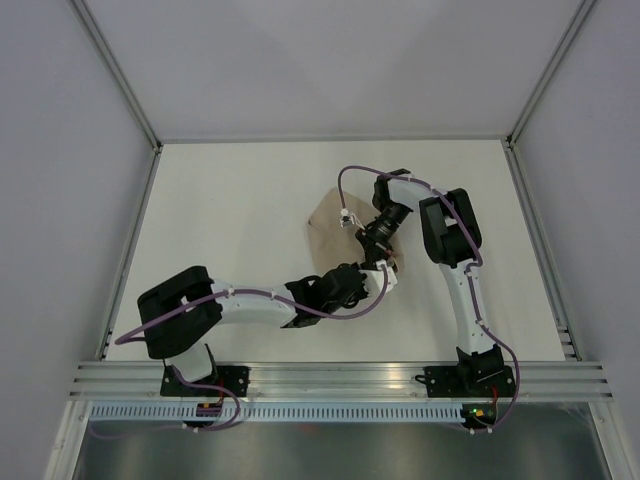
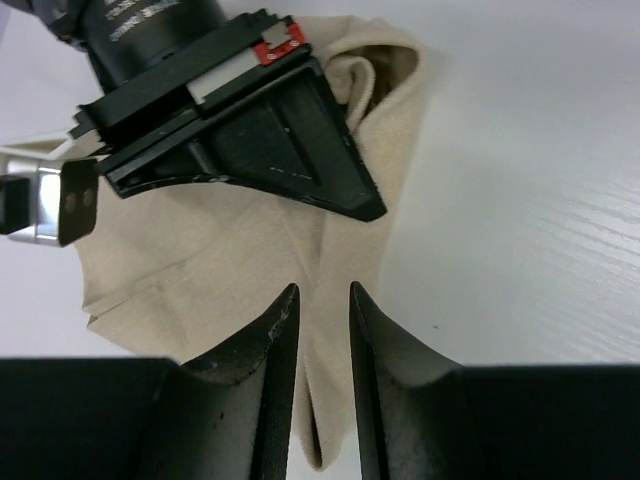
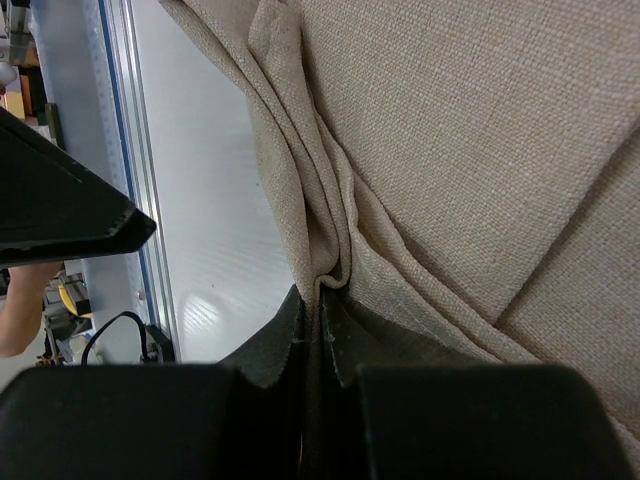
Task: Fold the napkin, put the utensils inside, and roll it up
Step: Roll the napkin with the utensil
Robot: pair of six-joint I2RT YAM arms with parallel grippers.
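Here, white table [image 1: 230, 220], pale grey walls [image 1: 60, 150], beige napkin [image 1: 325, 235] bunched

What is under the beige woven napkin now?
Only the white table shows around the plain beige woven napkin. Anything beneath its bunched folds is covered. The right claw pinches one fold.

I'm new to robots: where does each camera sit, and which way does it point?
Top: above and behind, looking down on the table; left arm and right arm show whole.
Left wrist: on the left arm, looking past the left pincer at the napkin.
Right wrist: on the right arm, close on napkin cloth pinched in the right pincer.
Shared: all three see the napkin; the left wrist view also shows the right pincer.
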